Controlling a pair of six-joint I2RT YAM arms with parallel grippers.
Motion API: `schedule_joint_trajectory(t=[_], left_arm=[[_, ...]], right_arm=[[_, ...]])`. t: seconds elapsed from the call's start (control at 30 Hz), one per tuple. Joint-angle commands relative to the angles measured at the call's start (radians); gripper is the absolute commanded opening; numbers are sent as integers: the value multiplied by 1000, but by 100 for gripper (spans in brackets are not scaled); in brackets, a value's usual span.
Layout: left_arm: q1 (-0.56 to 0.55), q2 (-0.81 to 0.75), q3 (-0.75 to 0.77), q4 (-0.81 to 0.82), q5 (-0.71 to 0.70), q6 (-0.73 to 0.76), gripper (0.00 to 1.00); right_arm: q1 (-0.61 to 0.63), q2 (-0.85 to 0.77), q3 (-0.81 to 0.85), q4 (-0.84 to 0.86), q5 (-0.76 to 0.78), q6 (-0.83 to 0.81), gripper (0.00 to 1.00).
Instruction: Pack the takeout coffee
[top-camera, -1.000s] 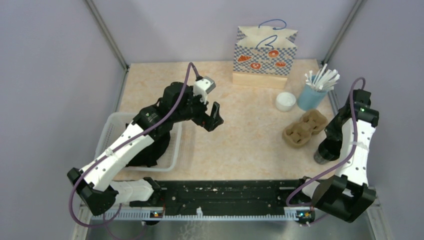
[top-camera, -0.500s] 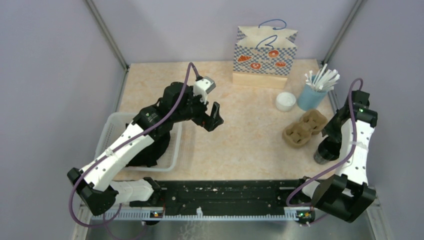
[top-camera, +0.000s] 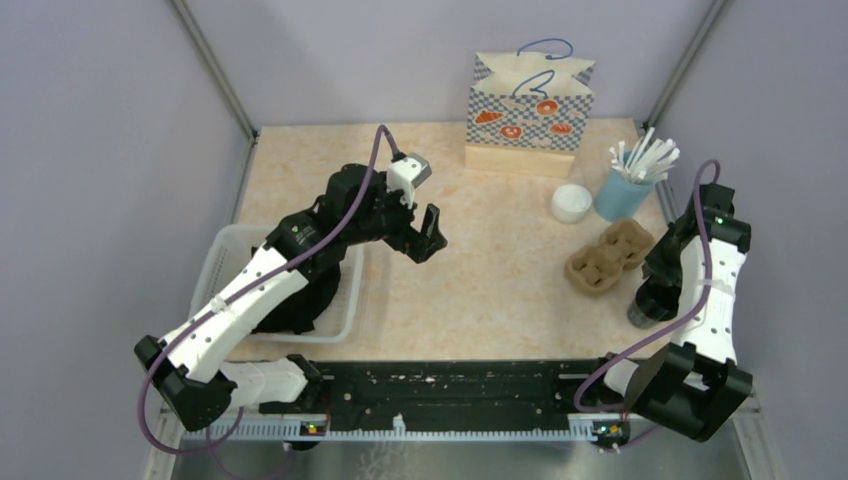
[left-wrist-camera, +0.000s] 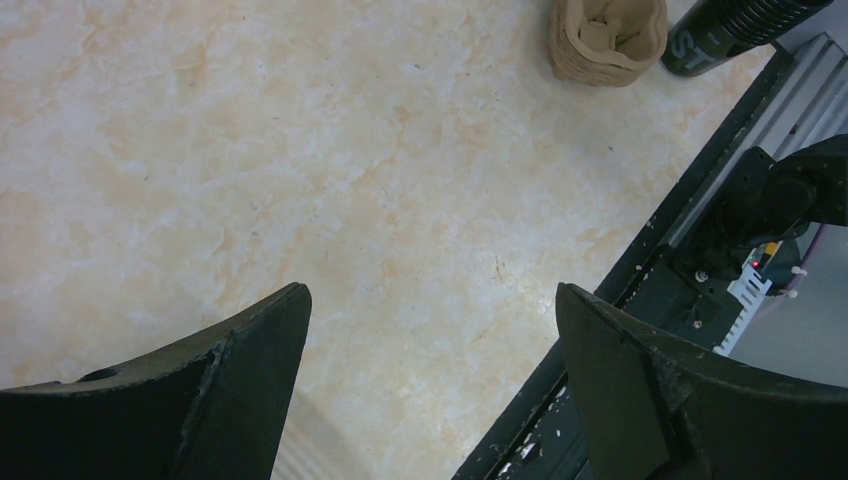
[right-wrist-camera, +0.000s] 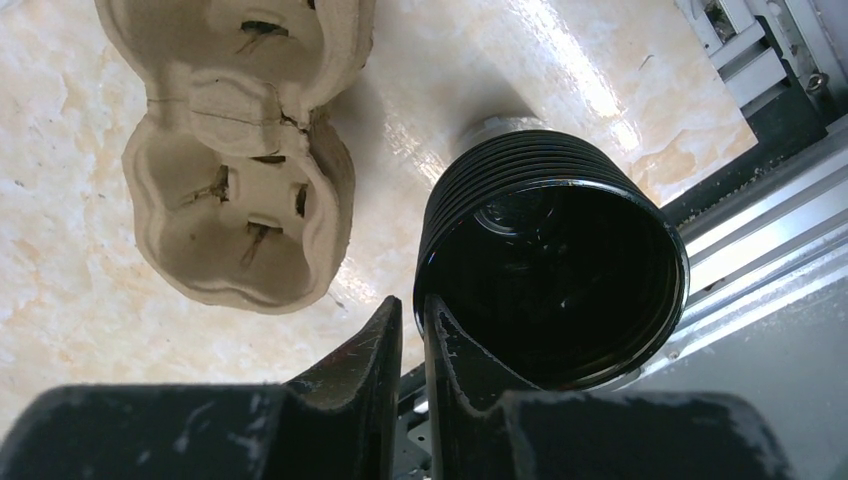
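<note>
Wide and empty, left pincer (left-wrist-camera: 428, 295) hangs above open surface (left-wrist-camera: 300, 150) — right pincer (right-wrist-camera: 408, 305) nearly closed at rim of black cup (right-wrist-camera: 560, 290), four o'clock — grip unclear.

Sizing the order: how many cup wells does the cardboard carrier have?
2. One well sits at the cardboard carrier's near end, left of the black cup; the other well sits at its far end, toward the blue straw holder. None seem hidden.

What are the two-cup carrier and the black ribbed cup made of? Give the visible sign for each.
Carrier: seemingly moulded paper pulp, matt tan. It has a rough fibrous surface, soft rounded edges and torn-looking slits.
Black cup: probably plastic, glossy inside with reflections, with stacked ribs around the rim. Coated paper cannot be ruled out.
</note>
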Motion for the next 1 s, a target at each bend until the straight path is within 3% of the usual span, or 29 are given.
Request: schedule_joint_trajectory(t=[0.0,0.43,0.97], left_arm=[[-6,4,26,34,0,19,98],[-6,6,27,34,-1,21,98],[-13,11,30,38,6,14,98]], right_arm=[[5,1,4,23,14,-1,13],[4,1,1,25,22,-1,0],[12,-39,108,-51,71,29,0]])
